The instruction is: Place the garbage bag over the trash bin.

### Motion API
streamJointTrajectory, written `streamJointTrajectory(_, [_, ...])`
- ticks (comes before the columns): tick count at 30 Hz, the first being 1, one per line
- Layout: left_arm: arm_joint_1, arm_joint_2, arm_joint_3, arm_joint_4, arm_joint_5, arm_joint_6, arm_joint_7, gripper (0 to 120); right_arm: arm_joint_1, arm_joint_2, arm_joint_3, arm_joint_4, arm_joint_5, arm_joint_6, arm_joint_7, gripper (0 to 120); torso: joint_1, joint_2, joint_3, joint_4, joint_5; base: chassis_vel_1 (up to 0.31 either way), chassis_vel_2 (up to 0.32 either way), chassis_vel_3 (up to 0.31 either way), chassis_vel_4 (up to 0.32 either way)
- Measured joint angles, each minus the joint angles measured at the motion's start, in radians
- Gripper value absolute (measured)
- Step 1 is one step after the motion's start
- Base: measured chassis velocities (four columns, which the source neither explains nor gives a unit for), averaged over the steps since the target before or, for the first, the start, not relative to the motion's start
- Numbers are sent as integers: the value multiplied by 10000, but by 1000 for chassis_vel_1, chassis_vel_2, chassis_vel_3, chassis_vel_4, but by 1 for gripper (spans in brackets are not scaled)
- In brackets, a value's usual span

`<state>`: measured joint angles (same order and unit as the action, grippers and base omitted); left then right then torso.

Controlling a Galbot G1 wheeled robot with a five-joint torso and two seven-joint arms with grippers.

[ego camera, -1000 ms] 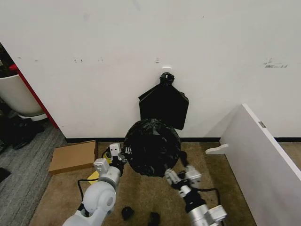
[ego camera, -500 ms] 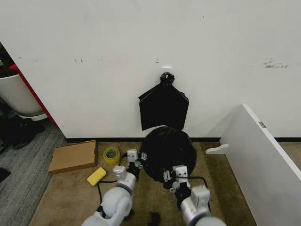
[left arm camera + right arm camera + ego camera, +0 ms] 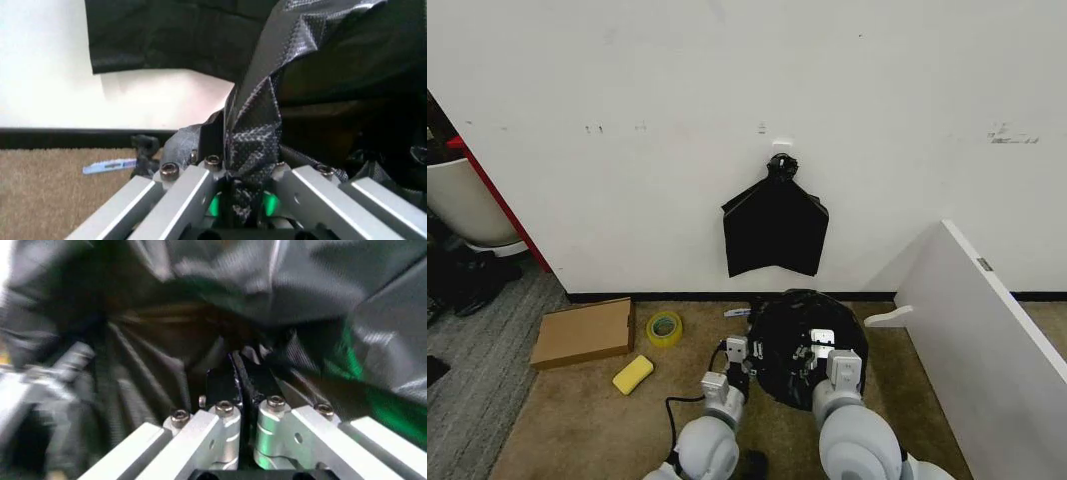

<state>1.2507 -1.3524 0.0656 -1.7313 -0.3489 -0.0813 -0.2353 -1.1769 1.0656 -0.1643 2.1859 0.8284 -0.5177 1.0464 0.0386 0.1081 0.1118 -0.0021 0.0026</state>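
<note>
gripping the garbage bag [image 3: 799, 340]: left pincer [image 3: 739, 353] only; right pincer [image 3: 819, 352] shut, empty.

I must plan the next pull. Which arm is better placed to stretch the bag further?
Only the left holds the garbage bag. The left end effector pinches its left edge, the right end effector is shut inside its mouth, holding nothing. Probably left, having free floor beside it.

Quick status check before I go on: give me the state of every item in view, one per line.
garbage bag: held up open by the left gripper, mouth spread
left gripper: shut on garbage bag edge
right gripper: shut, empty, inside garbage bag mouth
black bundle: hanging on wall, knotted at top
tape roll: lying flat on carpet
yellow sponge: lying on carpet
cardboard box: flat, closed, by wall
</note>
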Motion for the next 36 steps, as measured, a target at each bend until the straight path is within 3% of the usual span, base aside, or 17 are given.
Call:
streamJointTrajectory(17, [464, 472, -19, -680, 393, -481, 451, 0, 1016, 734, 722, -1781, 383, 257, 176, 0, 0, 0, 0, 2, -1, 0, 0, 0, 0])
streamJointTrajectory(28, [718, 739, -295, -1087, 372, -550, 616, 0, 1418, 895, 912, -2838, -174, 378, -128, 0, 0, 0, 0, 2, -1, 0, 0, 0, 0])
streamJointTrajectory(36, [695, 758, -438, -987, 352, -585, 586, 0, 756, 660, 723, -1901, -1273, 477, -978, 0, 0, 0, -1, 2, 0, 0, 0, 0, 0])
